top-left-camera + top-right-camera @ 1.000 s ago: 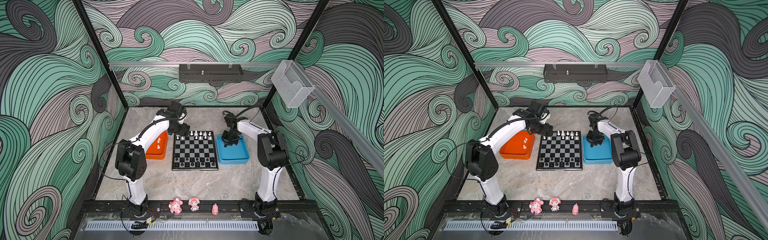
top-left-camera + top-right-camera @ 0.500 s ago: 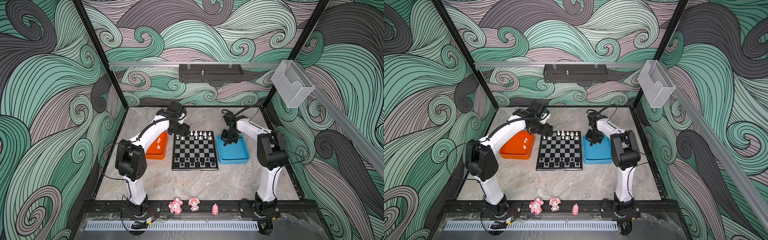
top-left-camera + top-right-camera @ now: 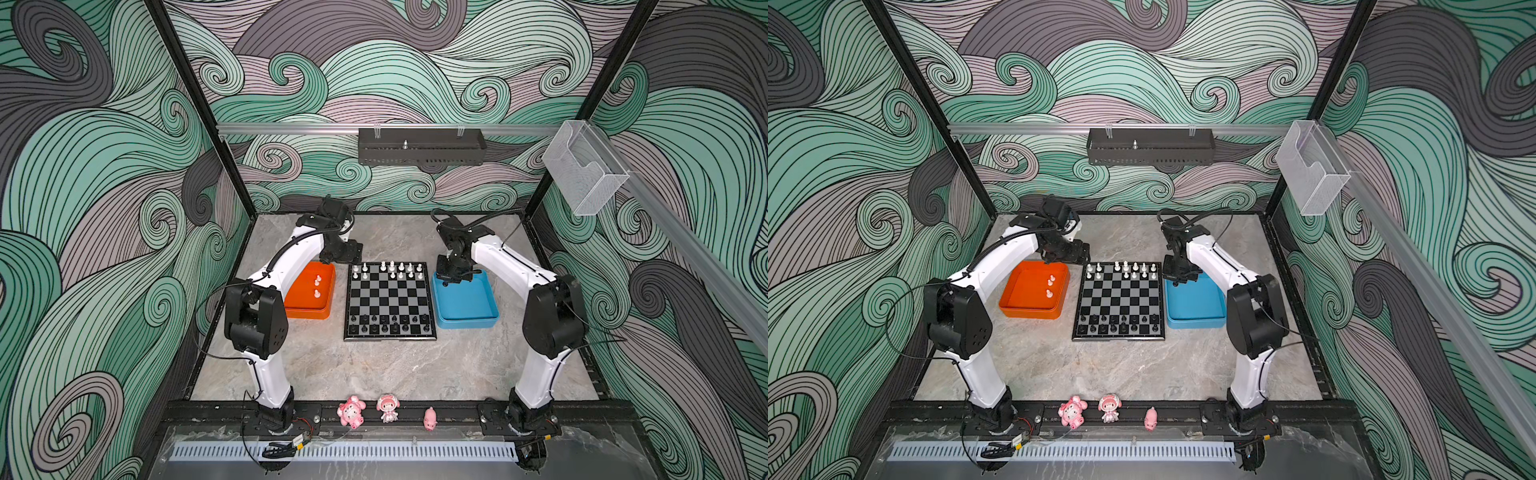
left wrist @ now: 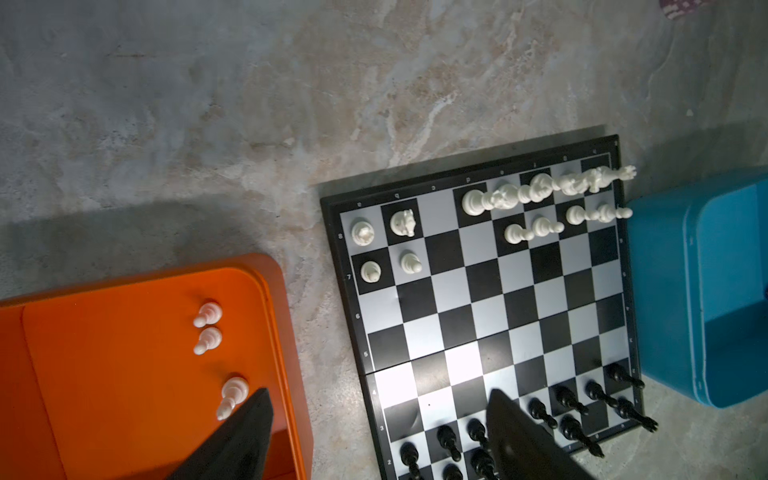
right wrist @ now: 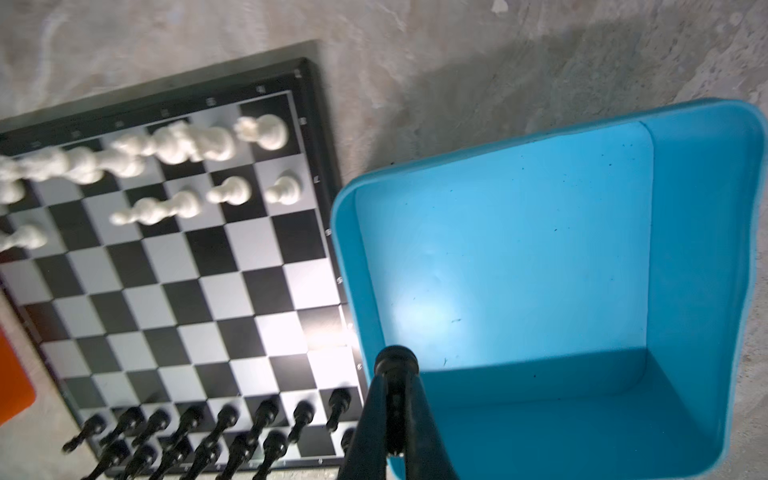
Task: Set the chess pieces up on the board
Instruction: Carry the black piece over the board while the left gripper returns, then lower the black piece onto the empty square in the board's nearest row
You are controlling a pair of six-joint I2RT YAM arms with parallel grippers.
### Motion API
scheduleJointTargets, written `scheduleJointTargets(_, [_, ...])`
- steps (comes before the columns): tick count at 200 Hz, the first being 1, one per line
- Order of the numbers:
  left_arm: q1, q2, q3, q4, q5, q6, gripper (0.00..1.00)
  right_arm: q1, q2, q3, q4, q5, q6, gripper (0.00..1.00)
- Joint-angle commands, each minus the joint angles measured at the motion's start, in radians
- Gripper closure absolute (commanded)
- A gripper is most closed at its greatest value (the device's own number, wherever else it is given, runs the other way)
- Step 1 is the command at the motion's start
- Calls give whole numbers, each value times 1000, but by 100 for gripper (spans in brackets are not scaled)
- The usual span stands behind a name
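Observation:
The board lies mid-table. White chess pieces fill much of its far two rows and black ones its near two. Two white pawns and a white bishop lie in the orange tray. My left gripper hangs open and holds nothing, above the gap between that tray's far corner and the board. My right gripper is shut on a black piece over the blue tray, by its board-side wall.
The blue tray's floor shows nothing else in it. Three pink figurines stand on the front rail. A black basket hangs on the back rail and a clear box on the right rail.
My right gripper has finished closing on the black piece and lifted it up out of the blue tray. The left arm has moved a little sideways.

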Motion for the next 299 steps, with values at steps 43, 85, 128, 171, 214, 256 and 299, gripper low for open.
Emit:
scheduleJointTargets(43, [48, 7, -3, 6, 28, -26, 17, 198, -108, -76, -50, -41, 33, 100])
scheduleJointTargets(85, [52, 15, -6, 9, 31, -31, 17, 297, -103, -145, -26, -51, 72, 100])
scheduleJointTargets(128, [51, 20, -9, 10, 32, -33, 17, 321, -86, -203, 27, -69, 100, 99])
scheduleJointTargets(171, [52, 24, -9, 12, 34, -33, 17, 330, -55, -209, 40, -81, 106, 99])
scheduleJointTargets(214, [52, 28, -10, 12, 38, -34, 17, 335, -19, -206, 45, -84, 113, 98])
scheduleJointTargets(256, [53, 35, -9, 12, 45, -34, 17, 338, 2, -207, 47, -78, 124, 98])
scheduleJointTargets(299, [51, 38, -9, 13, 51, -36, 17, 338, 30, -206, 48, -84, 125, 97])
